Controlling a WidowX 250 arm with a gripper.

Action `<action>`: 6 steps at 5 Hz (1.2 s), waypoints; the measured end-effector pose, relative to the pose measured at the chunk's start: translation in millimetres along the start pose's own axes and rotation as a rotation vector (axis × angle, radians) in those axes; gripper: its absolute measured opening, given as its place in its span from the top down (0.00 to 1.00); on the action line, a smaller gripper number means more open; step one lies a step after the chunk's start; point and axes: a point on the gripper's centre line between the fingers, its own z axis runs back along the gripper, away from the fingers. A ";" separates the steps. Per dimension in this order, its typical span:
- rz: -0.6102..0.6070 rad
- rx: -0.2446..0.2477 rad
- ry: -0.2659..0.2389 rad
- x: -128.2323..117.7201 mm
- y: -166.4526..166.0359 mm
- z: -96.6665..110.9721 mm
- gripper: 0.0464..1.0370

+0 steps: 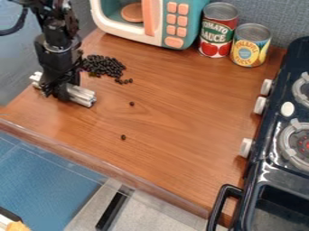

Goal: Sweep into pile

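Black stove handle [217, 207] foremost, the gripper [63, 91] clamps a silvery bar [82, 95] mid-length, a sound hold if it's stiff, beside dark beans [106, 66] (light, hard, probably quick to roll) heaped near the toy microwave [175, 20], two strays [131, 103] apart.

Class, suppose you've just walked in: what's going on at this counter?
A robot arm has its pincer on a silvery bar at the counter's left. Most of the small black beans are heaped nearby. One bean and another lie apart, so sweeping looks unfinished.
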 end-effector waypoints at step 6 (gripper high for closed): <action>-0.016 -0.001 -0.068 -6.1 -60.6 -7.1 0.65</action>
